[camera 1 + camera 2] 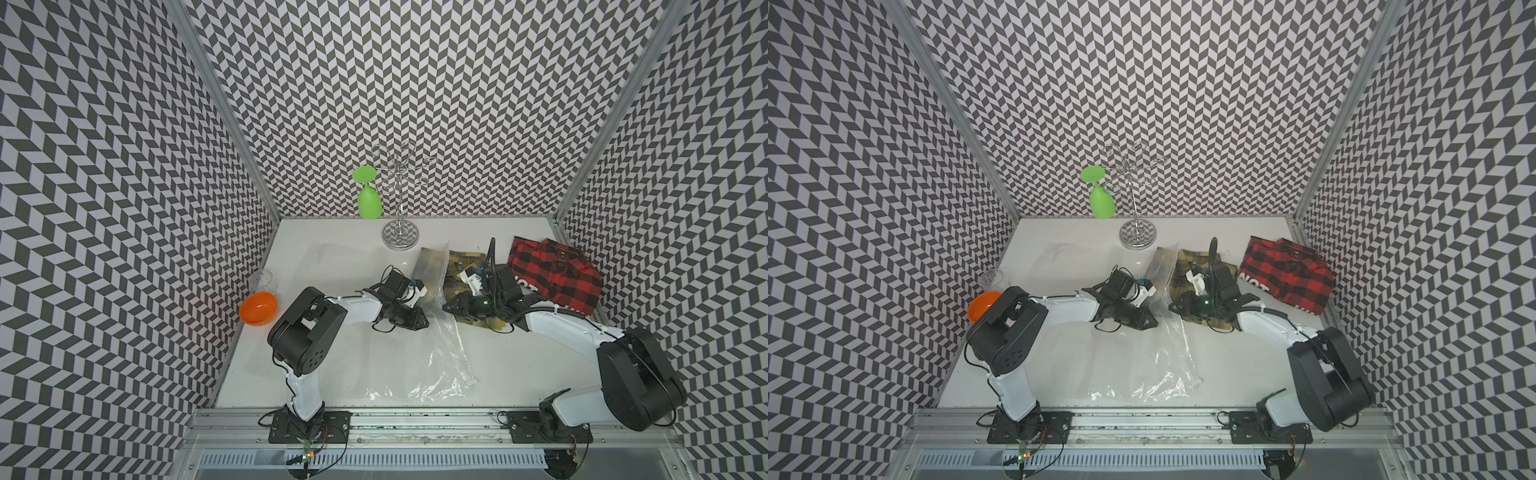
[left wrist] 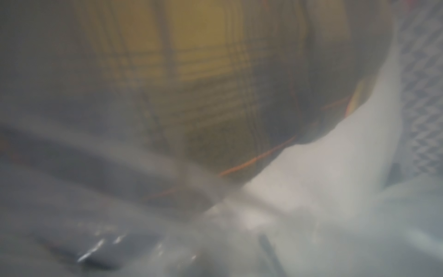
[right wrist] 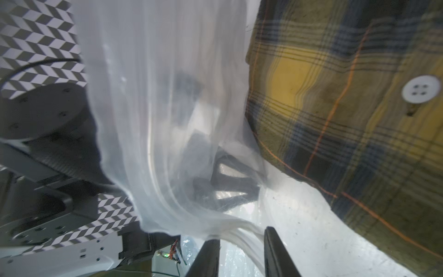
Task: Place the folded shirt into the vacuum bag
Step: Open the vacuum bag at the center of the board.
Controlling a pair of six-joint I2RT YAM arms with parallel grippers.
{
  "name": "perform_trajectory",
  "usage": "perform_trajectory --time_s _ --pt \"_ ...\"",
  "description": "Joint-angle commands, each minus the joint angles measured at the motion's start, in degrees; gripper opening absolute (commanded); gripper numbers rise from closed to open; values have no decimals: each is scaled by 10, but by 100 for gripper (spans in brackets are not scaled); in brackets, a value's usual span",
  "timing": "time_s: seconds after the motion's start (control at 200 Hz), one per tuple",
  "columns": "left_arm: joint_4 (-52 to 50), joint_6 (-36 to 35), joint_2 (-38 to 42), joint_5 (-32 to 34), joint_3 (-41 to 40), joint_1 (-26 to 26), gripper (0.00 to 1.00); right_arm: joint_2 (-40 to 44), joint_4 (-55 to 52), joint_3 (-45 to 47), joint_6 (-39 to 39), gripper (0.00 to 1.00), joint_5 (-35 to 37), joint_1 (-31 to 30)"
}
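We're early on: the shirt (image 3: 347,120) lies on the table just beside the bag (image 1: 451,353), not yet inside, with the right gripper (image 3: 241,236) slightly parted around the bag's edge and the left gripper (image 1: 417,321) veiled by plastic, its grip unclear.

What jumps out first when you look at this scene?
A bright green goblet hangs upside down from a wire rack at the back of the table. A red checked shirt lies at back right, and a clear vacuum bag sprawls mid-table, its edge overlapping a yellow plaid shirt.
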State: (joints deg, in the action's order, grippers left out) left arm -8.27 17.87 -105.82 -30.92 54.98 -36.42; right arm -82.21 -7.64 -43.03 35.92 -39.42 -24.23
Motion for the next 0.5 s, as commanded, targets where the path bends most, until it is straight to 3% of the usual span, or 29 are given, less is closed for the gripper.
perform_trajectory --time_s 0.0,0.06,0.2,0.29,0.371,0.496 --pt "-31 -2 -34 31 -10 -1 24 17 14 -10 -5 31 -79 -5" --pt "-30 -2 -33 30 -5 1 24 18 12 -6 -15 33 -101 -5" --pt "-22 0 -30 24 3 1 24 12 47 17 -4 51 -155 -5" --pt "-23 0 -32 23 7 2 24 24 141 43 66 58 -215 -5" --pt "-22 -1 -33 22 5 2 24 40 209 57 114 63 -247 -4" --pt "-17 0 -34 21 3 2 24 46 207 62 106 66 -265 -5"
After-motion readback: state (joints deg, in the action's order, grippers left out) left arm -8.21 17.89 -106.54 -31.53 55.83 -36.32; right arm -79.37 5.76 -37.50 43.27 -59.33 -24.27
